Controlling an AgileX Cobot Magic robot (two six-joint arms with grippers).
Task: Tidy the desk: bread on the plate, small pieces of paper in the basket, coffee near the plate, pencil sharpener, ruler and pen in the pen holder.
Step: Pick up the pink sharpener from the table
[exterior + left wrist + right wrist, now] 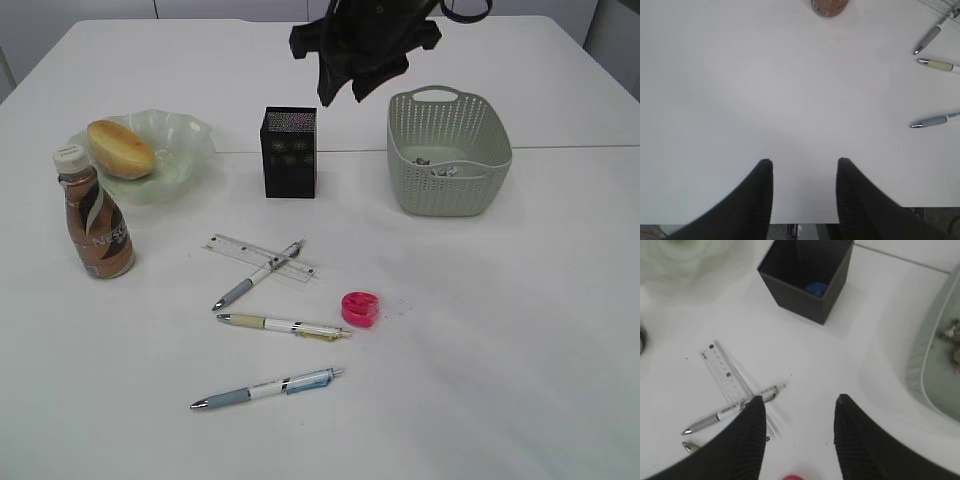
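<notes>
While both hands, left [804, 165] and right [797, 402], are hanging open and empty, the ruler [260, 256] is lying mid-frame on the worktop [500, 330], running upper left to lower right, a pen [258, 274] crossing it, the sharpener [360, 309] sitting nearby.

White surface [520, 330]; golden-brown bread [120, 148] on pale green ruffled plate [185, 135]. Brown coffee [94, 215], white cap; black mesh holder [289, 152]; sage basket [448, 150], perforated. Clear ruler [258, 255], black marks; pink sharpener [360, 309].
</notes>
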